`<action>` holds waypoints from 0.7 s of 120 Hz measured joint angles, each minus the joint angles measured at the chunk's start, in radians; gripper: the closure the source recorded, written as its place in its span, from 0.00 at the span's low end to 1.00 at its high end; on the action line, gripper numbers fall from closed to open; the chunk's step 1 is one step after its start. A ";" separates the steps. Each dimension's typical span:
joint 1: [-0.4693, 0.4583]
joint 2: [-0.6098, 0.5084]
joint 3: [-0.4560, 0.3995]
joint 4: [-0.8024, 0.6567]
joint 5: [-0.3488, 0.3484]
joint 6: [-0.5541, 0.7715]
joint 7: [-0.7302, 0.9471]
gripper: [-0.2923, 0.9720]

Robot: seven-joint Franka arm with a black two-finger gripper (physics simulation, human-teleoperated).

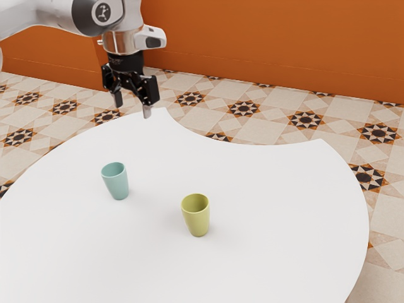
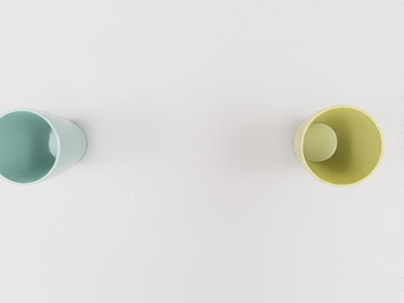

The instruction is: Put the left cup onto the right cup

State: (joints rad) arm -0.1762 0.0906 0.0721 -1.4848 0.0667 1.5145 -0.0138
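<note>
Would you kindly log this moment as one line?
phase: before grasp | gripper: open, raised, empty | teal cup: upright on table | yellow cup: upright, apart

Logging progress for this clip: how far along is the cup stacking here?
Nothing is done yet: the teal cup and the yellow-green cup both stand upright and apart on the white table. In hand: nothing; the tool hangs open, well above both cups. Left: grasp the teal cup, lift, set it onto the yellow-green one.
</note>
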 joint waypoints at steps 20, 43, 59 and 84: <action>-0.002 -0.001 0.000 -0.008 -0.002 0.009 -0.003 0.23; 0.000 -0.001 0.000 -0.021 -0.002 0.024 -0.006 0.23; 0.001 0.007 0.001 -0.024 -0.002 0.040 -0.007 0.23; 0.014 0.029 0.008 -0.052 -0.018 0.088 -0.010 0.23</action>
State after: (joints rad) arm -0.1620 0.1198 0.0800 -1.5363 0.0489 1.6023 -0.0236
